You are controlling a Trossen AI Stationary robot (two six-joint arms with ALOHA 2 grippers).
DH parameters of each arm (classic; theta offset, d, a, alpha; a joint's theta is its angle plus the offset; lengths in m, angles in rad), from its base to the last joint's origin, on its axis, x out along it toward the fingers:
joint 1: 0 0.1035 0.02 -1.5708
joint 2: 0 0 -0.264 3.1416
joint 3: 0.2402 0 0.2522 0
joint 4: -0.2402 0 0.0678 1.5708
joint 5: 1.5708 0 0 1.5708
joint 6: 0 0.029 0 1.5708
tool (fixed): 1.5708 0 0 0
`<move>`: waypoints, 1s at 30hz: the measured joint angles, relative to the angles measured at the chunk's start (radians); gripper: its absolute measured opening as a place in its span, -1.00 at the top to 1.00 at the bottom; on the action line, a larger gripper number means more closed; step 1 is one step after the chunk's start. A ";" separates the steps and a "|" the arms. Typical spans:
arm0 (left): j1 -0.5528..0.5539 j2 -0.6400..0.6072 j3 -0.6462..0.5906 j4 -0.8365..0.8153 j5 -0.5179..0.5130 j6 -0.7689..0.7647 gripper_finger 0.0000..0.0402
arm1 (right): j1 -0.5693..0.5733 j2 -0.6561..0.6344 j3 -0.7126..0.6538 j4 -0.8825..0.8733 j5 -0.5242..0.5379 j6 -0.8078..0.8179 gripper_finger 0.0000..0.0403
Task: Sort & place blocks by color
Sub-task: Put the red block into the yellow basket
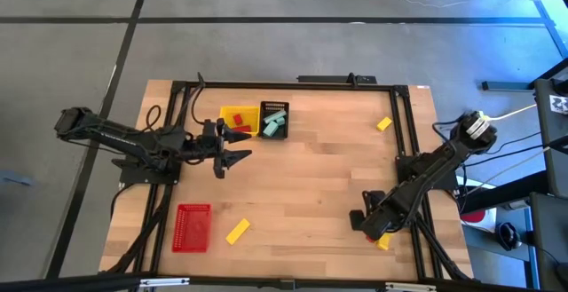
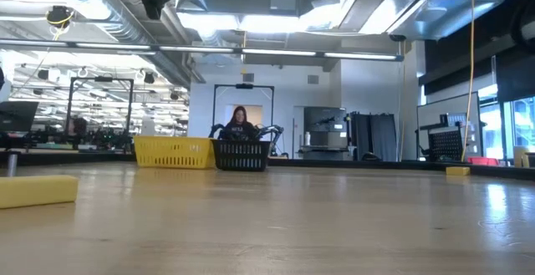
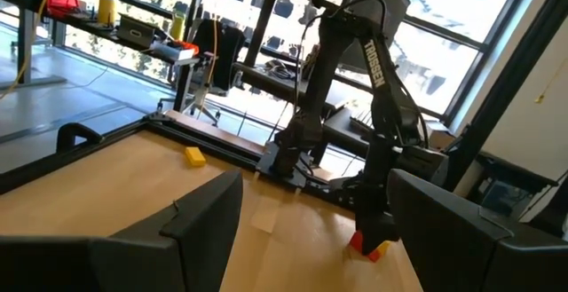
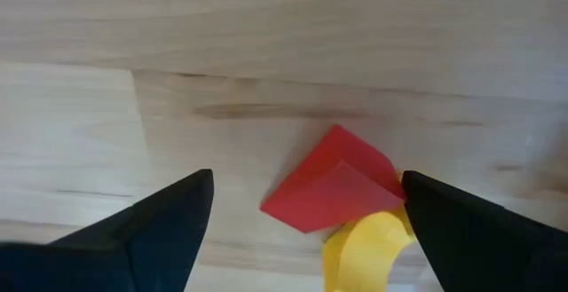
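High view: the yellow basket [image 1: 238, 120] holds red blocks [image 1: 238, 119], the black basket [image 1: 274, 120] teal blocks [image 1: 274, 121], the red basket [image 1: 192, 227] nothing I can see. Yellow blocks [image 1: 237, 231] lie loose on the desk [image 1: 311, 185]. Left gripper [image 1: 236, 145] spread beside the baskets; right gripper [image 4: 302, 217] spread over a red block [image 4: 330, 190] touching a yellow one [image 4: 364, 249]. A person [image 2: 239, 124] sits beyond.

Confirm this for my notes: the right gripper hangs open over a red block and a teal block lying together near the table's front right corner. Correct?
Not quite. The right gripper does hang open over the red block, but the block touching it is yellow, not teal, as the right wrist view shows.
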 joint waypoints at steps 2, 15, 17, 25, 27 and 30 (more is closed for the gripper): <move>0.000 0.000 0.000 0.003 0.000 0.000 -0.36 | 0.000 0.003 0.000 0.002 -0.007 0.000 -0.81; 0.000 0.000 0.001 0.010 0.000 0.000 -0.36 | -0.032 0.004 0.000 0.029 -0.008 0.004 -0.81; 0.000 0.000 0.001 0.010 0.000 0.000 -0.36 | -0.046 0.004 0.000 0.052 0.015 0.001 -0.81; 0.000 0.000 0.001 0.010 0.000 0.000 -0.36 | -0.074 0.017 0.000 0.104 0.064 -0.036 -0.81; 0.000 0.000 0.001 0.010 0.000 0.001 -0.36 | -0.067 0.017 0.000 0.104 0.056 -0.056 -0.81; 0.000 0.000 0.001 0.013 0.000 0.001 -0.36 | -0.051 0.017 0.000 0.106 0.003 -0.128 -0.81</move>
